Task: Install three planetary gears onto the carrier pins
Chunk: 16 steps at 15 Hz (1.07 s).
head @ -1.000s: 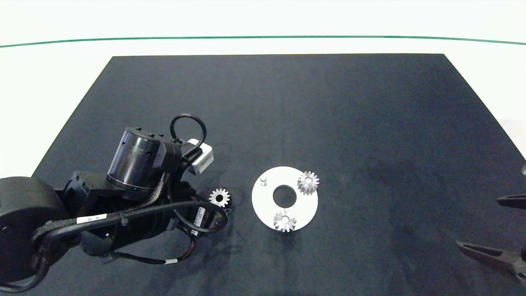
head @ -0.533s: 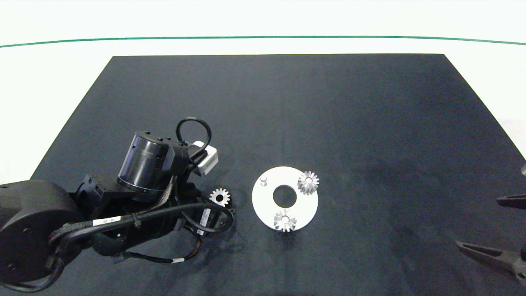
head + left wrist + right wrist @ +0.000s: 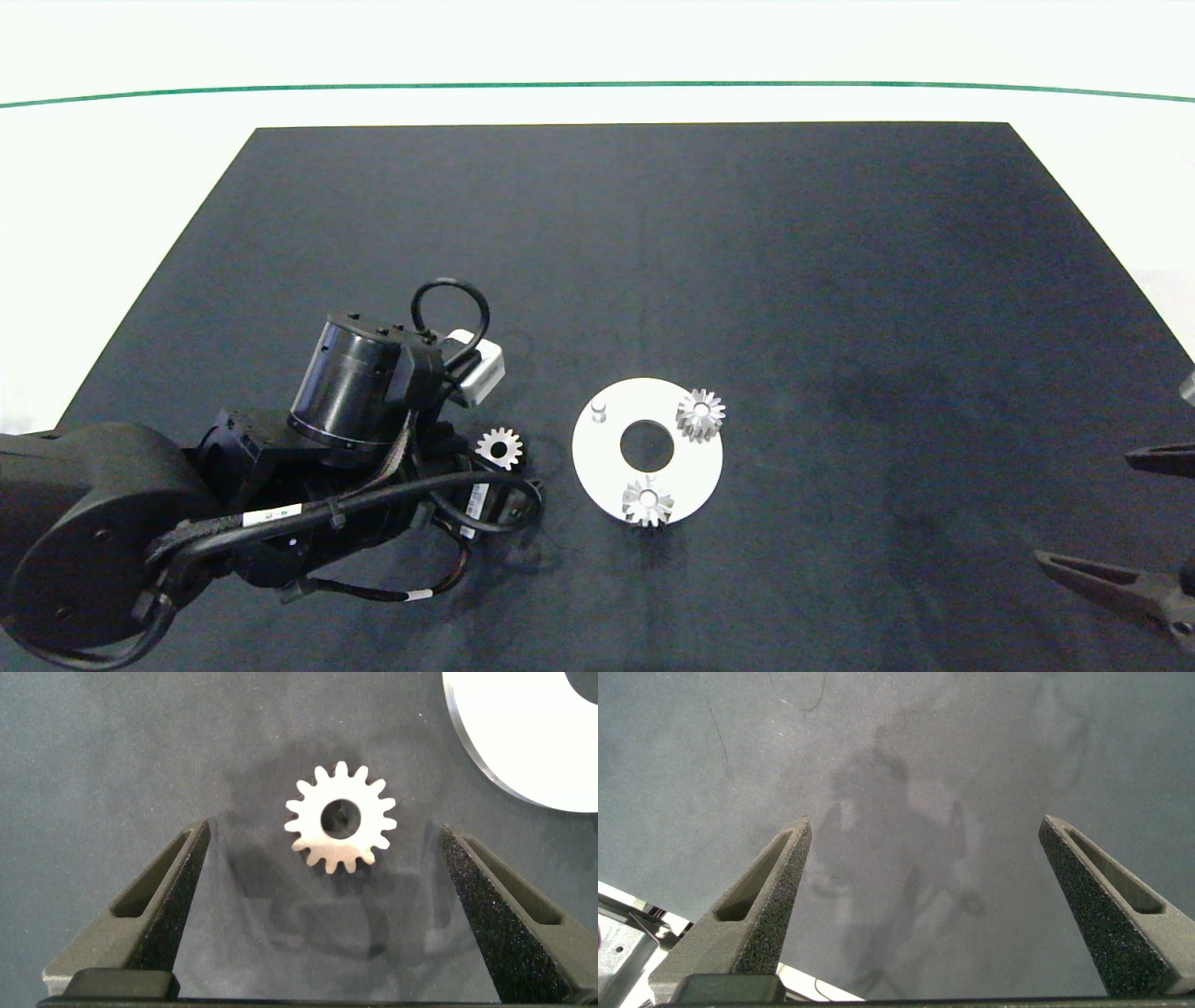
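Left end effector (image 3: 327,835), advanced since a second ago, straddles the third planetary gear (image 3: 340,817) with fingers released, grasp pending; right end effector (image 3: 924,835) idles released.

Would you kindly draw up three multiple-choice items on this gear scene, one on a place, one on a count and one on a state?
1. Where does the loose gear lie?
A. On the black mat beside the white disc
B. On a carrier pin
C. In the disc's centre hole

2. How many gears sit on the white disc?
A. None
B. Two
C. Three

3. How is the left end effector?
A. Shut on the gear
B. Open, fingers either side of the gear
C. Open over the disc

Key: 1 A, since the head view shows the gear on the black mat next to the disc. 2 B, since two gears sit on it and one bare pin remains. 3 B, since the left wrist view shows both fingers clear of the teeth. The right end effector idles open at the mat's right edge.
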Motion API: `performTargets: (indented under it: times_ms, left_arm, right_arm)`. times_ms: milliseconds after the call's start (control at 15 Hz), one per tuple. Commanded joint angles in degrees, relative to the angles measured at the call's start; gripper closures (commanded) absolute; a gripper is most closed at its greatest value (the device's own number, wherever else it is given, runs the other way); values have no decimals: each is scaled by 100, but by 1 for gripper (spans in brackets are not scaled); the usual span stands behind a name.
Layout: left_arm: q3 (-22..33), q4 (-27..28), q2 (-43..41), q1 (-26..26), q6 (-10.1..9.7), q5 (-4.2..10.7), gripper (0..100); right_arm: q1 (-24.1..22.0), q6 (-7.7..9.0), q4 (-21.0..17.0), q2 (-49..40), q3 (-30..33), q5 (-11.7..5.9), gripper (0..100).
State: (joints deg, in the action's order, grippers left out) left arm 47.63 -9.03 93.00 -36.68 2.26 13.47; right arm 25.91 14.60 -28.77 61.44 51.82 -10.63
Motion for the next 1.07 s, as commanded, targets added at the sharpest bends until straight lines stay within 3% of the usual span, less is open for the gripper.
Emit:
performTargets:
  times_ms: [67, 400, 1067]
  left_arm:
    - [1, -11, 16, -58, -23, 6, 0]
    - [-8, -213, 69, -76, -155, 15, 9]
    - [-149, -591, 174, -120, -138, 33, 30]
  right_arm:
    - [-7, 7, -15, 35, 3, -9, 0]
    - [2, 16, -15, 35, 3, 0, 0]
    - [2, 7, -15, 35, 3, 0, 0]
